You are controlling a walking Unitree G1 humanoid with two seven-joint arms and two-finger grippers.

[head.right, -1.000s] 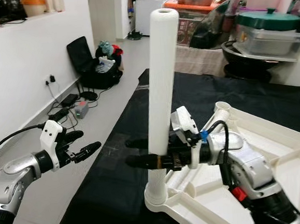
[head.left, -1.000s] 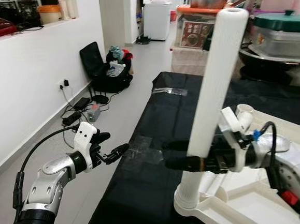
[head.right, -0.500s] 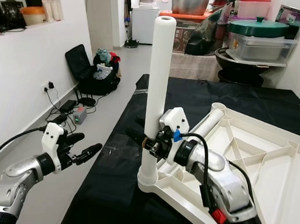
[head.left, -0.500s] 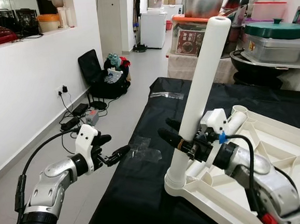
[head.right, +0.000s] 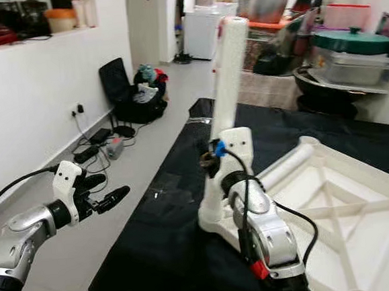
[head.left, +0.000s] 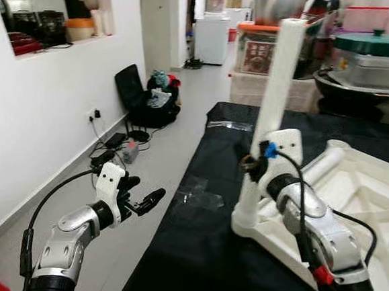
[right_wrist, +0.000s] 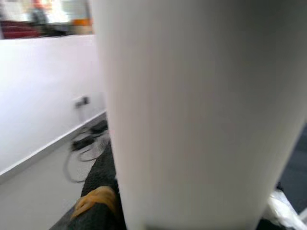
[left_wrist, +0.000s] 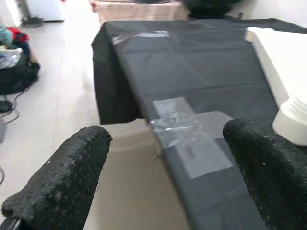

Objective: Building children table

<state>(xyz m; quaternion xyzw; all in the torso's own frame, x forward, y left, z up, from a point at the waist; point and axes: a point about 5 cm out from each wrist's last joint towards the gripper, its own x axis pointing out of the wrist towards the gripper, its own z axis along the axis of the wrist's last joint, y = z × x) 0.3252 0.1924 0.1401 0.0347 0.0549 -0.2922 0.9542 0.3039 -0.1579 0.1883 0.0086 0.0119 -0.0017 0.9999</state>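
Note:
A white table top lies upside down on a black-covered surface. One white table leg stands upright in its near corner socket. My right gripper is wrapped around the leg's lower part, shut on it; in the right wrist view the leg is pressed right up against the camera. A second white leg lies across the table top. My left gripper hangs open over the floor to the left, holding nothing, about a forearm's length from the leg.
A clear tape patch sits on the black cloth near its left edge. On the floor to the left are cables and a black bag by the white wall. Pots and containers crowd the back.
My right wrist has swung around the upright leg, from beside it to in front of it, still holding it. The view shifted a little. My left arm stays about where it was.

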